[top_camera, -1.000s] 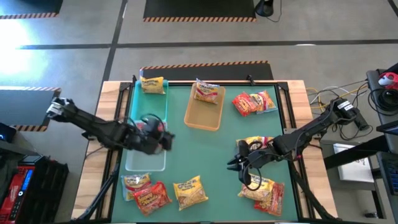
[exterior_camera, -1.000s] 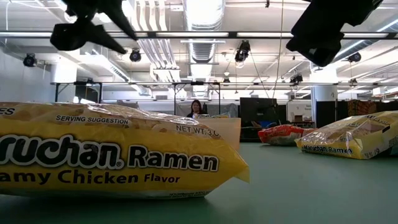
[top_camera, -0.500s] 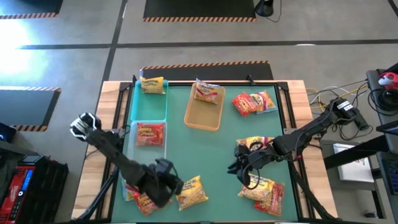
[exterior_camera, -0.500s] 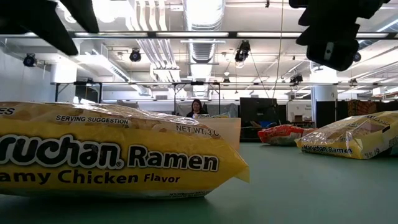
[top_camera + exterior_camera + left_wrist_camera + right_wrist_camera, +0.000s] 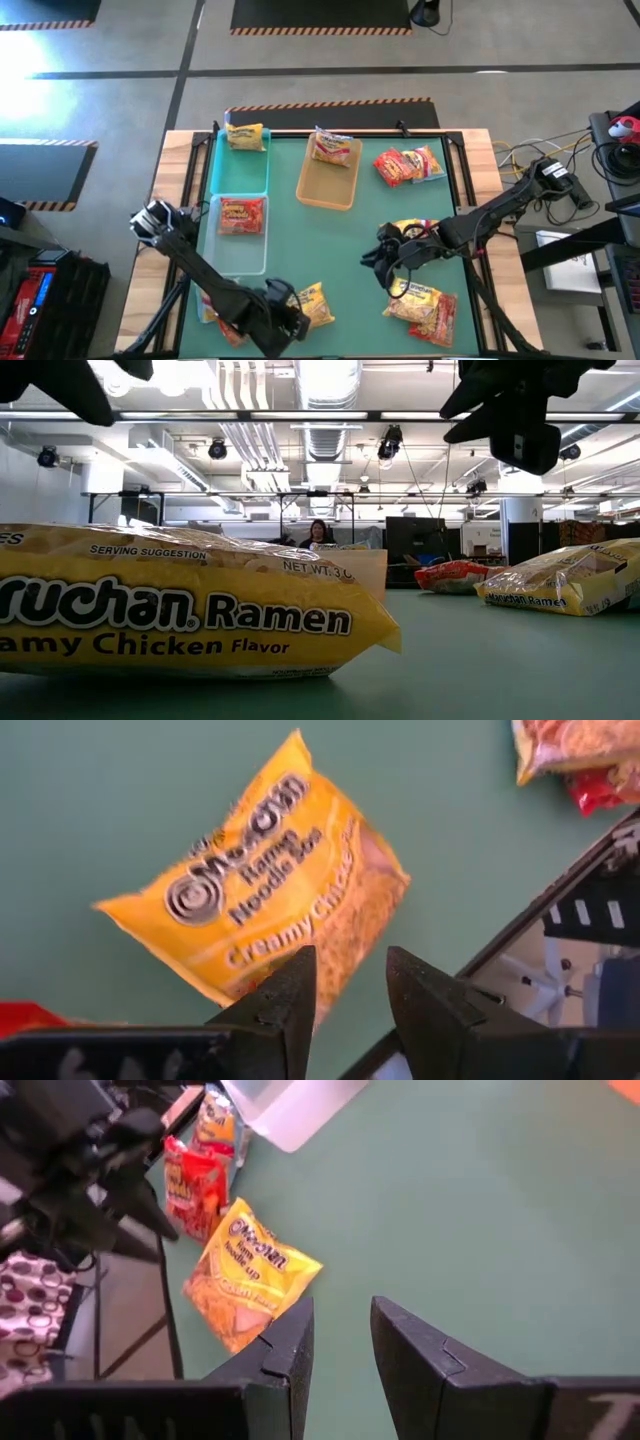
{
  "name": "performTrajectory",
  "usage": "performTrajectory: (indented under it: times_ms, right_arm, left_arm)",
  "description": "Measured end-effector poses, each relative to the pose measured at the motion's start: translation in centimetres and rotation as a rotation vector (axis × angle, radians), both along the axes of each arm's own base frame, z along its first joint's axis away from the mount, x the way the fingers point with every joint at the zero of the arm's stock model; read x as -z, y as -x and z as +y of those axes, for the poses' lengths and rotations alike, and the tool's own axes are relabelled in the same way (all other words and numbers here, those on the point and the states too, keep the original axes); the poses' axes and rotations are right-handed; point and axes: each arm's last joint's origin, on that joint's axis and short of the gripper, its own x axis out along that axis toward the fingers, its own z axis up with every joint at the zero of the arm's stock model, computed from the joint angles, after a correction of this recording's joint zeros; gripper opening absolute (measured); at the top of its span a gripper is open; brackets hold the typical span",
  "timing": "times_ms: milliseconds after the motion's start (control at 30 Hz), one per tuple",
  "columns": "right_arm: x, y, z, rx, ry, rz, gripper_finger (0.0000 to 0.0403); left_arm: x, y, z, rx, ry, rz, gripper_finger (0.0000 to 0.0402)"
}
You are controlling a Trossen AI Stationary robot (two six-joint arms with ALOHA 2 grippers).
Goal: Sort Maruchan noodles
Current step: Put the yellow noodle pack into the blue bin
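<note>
The left gripper [image 5: 283,312] is hovering over the table's near edge, just beside a yellow packet [image 5: 312,303]. In the left wrist view its two dark fingers [image 5: 285,1010] are standing a little apart with a narrow gap between them, and nothing is sitting in that gap. The yellow packet [image 5: 262,908] is lying flat on the green table [image 5: 330,240] past the fingertips, apart from them. It is turned diagonally to the table edges, its printed face up.

Just beside this packet, toward the left corner, a red packet [image 5: 215,312] is lying partly hidden under the left arm.

The right gripper [image 5: 378,256] is hanging over the table's right half, near its middle. Its fingers [image 5: 285,1350] are also slightly apart and holding nothing. A yellow packet [image 5: 405,230] is lying just beside it, and a small heap of packets [image 5: 425,305], yellow and red, is resting nearer the front right.

Farther out, a clear tray [image 5: 237,250] on the left is holding one red packet [image 5: 238,214], lying flat. Behind it a teal tray [image 5: 240,165] has a yellow packet [image 5: 245,136] resting in its far end. A tan tray [image 5: 328,180] near the middle has an orange-and-red packet [image 5: 330,147] at its far end. Two more red packets [image 5: 408,165] are lying together toward the far right.

In the low view, a yellow packet [image 5: 180,605] is filling the foreground, lying flat with its long side across the picture.
</note>
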Motion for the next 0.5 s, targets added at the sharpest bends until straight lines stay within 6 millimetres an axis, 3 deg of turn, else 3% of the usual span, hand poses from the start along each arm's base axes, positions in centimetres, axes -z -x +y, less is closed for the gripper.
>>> performTrajectory:
  times_ms: [333, 500]
  right_arm:
    - [-0.1, -0.1, 0.1, -0.001, -0.017, -0.01, 0.0093]
    - [-0.3, -0.3, 0.2, -0.003, -0.044, -0.035, 0.0093]
  left_arm:
    - [2.3, -1.2, -1.4, 0.037, 0.077, 0.058, 0.0095]
    - [3.4, -1.8, -1.0, 0.016, 0.06, 0.081, 0.0095]
